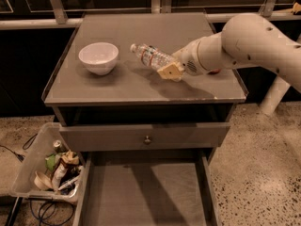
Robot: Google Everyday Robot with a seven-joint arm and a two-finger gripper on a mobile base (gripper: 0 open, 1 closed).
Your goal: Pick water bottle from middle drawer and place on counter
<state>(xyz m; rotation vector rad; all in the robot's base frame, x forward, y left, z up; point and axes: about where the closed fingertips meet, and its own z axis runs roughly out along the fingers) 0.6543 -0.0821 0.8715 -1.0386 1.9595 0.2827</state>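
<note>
The water bottle (pixel 151 55) is clear with a white cap and a red-and-blue label. It lies tilted, cap to the upper left, just above the counter (pixel 117 86), right of the white bowl (pixel 98 57). My gripper (pixel 170 69) is shut on the bottle's base end, and my white arm comes in from the right. The middle drawer (pixel 146 192) stands pulled out below, its flat grey floor bare.
The drawer front with a small round knob (pixel 147 139) is shut above the open drawer. A bin of trash (pixel 49 171) sits on the floor at the left. A reddish object (pixel 215 71) is mostly hidden behind my arm. A rail runs behind the counter.
</note>
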